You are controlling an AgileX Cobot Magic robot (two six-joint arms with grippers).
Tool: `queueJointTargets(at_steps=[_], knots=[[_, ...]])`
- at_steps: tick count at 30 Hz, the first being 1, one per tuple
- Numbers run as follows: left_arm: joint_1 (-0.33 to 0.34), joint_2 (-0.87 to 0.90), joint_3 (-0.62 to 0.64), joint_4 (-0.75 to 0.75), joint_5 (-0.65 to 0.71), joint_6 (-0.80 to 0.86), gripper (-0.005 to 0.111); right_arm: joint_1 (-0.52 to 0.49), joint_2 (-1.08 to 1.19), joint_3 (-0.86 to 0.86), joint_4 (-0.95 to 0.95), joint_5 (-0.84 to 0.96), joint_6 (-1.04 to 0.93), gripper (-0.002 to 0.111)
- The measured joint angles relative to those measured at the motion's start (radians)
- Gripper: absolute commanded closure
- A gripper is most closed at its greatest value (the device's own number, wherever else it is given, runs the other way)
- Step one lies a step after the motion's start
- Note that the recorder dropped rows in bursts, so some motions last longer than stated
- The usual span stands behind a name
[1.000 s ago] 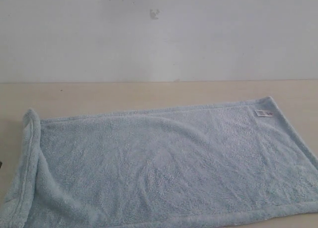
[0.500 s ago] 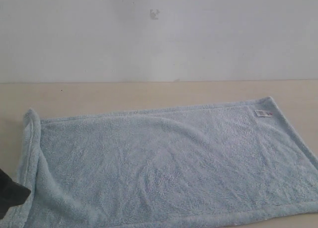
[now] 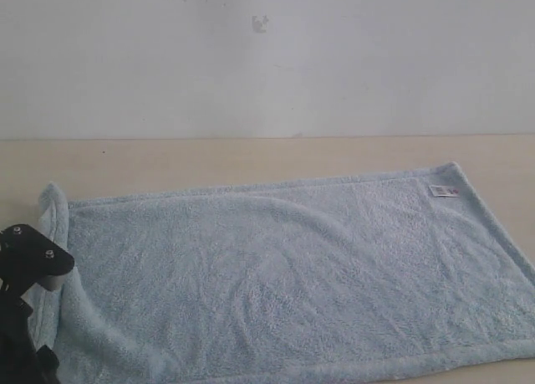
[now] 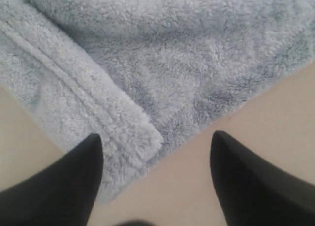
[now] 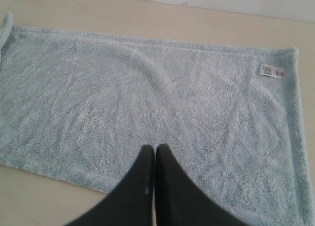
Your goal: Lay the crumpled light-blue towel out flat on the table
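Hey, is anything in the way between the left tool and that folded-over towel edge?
Nothing visible. The open left tool hangs right over the folded corner of the towel, with just towel and bare table beside it.

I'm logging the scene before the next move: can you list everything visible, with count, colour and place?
towel: one, pale blue, spread over the near part of the table, its left edge folded over onto itself
label: one, white with a red mark, on the towel near its far right corner
table: one, pale beige, under the towel
wall: one, white, behind the table
smudge: one, grey, high on the wall
left gripper: one, black, open, over the near end of the towel's folded left edge
right gripper: one, black, shut, over the towel's near part
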State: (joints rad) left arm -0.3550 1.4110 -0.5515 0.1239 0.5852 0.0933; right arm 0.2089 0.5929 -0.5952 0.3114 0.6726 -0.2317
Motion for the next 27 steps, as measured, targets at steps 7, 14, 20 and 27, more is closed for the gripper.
queueJointTargets(at_steps=[7, 14, 20, 27], knots=[[-0.024, 0.066, 0.000, 0.127, -0.048, -0.138, 0.047, 0.000, 0.000, 0.000, 0.000, -0.006, -0.003, 0.108], [-0.024, 0.089, 0.000, 0.321, -0.042, -0.337, 0.069, 0.000, 0.000, 0.000, 0.000, -0.006, -0.011, 0.108], [-0.024, 0.112, 0.000, 0.357, 0.005, -0.389, 0.099, 0.000, 0.000, 0.000, 0.000, -0.006, -0.014, 0.108], [-0.024, 0.114, 0.000, 0.513, 0.133, -0.636, 0.103, 0.000, 0.000, 0.000, 0.000, -0.006, -0.014, 0.108]])
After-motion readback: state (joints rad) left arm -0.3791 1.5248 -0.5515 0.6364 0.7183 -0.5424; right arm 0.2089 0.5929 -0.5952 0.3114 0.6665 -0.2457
